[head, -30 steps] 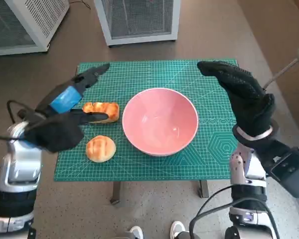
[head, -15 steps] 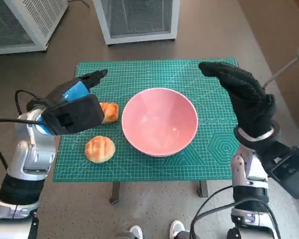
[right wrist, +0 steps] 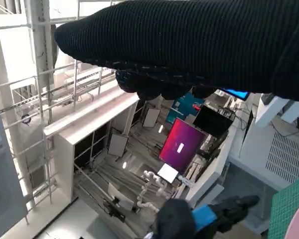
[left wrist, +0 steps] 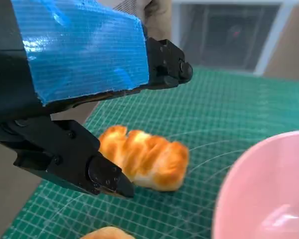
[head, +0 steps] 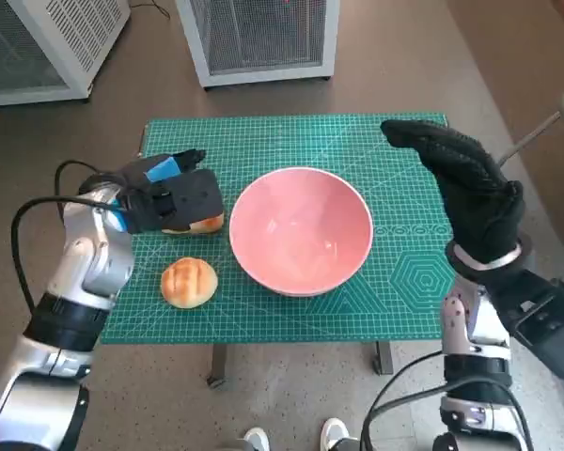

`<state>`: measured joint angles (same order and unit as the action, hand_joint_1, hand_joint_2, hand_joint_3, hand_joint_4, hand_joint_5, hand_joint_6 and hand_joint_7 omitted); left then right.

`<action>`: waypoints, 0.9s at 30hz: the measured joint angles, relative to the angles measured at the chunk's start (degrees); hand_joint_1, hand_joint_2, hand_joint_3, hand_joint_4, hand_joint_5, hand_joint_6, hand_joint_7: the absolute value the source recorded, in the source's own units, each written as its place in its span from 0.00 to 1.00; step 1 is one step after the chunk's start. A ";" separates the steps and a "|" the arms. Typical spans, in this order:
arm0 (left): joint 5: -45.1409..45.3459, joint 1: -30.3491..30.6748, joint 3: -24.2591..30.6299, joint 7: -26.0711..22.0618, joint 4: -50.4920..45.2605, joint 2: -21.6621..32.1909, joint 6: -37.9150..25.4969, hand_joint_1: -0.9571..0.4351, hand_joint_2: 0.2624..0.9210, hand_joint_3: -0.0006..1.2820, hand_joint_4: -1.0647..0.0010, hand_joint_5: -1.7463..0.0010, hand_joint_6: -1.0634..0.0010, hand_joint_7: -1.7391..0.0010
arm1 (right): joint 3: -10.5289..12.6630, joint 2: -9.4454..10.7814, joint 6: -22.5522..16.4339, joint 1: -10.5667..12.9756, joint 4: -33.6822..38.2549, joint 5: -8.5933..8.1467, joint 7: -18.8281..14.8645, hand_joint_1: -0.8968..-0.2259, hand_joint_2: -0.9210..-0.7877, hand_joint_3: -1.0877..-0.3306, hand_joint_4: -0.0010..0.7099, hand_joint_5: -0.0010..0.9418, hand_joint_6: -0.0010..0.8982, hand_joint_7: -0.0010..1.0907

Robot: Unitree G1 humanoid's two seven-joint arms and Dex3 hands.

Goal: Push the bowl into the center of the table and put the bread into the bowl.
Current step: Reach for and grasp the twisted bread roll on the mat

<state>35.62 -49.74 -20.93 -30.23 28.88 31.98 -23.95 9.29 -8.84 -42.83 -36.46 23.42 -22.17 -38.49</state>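
Observation:
A pink bowl (head: pixel 301 230) stands near the middle of the green mat (head: pixel 291 136). Just left of it lies a long golden bread (head: pixel 205 223), with a round bun (head: pixel 189 282) nearer the front edge. My left hand (head: pixel 174 193) hovers low over the long bread and hides most of it. In the left wrist view its fingers (left wrist: pixel 164 64) are spread on either side of the bread (left wrist: pixel 144 157) without clasping it, and the bowl's rim (left wrist: pixel 269 194) shows beside it. My right hand (head: pixel 461 183) is raised above the mat's right side, fingers apart and empty.
Two white mesh cabinets (head: pixel 258 38) (head: pixel 38 47) stand on the floor behind the table. A grey rod (head: pixel 531 132) slants at the right edge. A person's shoes (head: pixel 291 437) show below the table's front edge. Bare mat lies right of the bowl (head: pixel 404 272).
My left hand has dropped toward the mat and moved right, now covering the long bread. The right hand has barely moved. Bowl and both breads lie where they were.

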 measured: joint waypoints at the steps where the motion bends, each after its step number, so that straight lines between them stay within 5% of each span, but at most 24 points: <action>1: 0.14 -0.59 -0.35 0.24 1.53 -0.26 0.20 0.74 0.74 0.01 0.91 1.00 0.77 0.98 | -0.05 0.00 0.00 0.05 -0.02 0.00 0.08 0.55 0.00 0.74 0.42 0.00 0.00 0.58; 13: 1.27 -7.40 -4.56 4.31 20.83 -4.32 3.46 0.70 0.74 0.01 0.89 0.99 0.75 0.99 | -0.60 0.07 0.24 0.78 -0.68 -0.21 0.53 0.55 0.00 0.74 0.42 0.00 0.00 0.58; 27: 2.23 -12.18 -7.29 9.76 36.50 -8.47 8.28 0.70 0.78 0.02 0.75 0.98 0.67 0.98 | -0.78 0.11 1.22 1.89 -2.15 -0.33 0.70 0.55 0.00 0.75 0.42 0.00 0.00 0.58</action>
<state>37.86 -61.92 -28.22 -20.47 65.38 23.52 -15.68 8.52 -8.73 -41.60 -34.58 21.27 -22.49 -37.79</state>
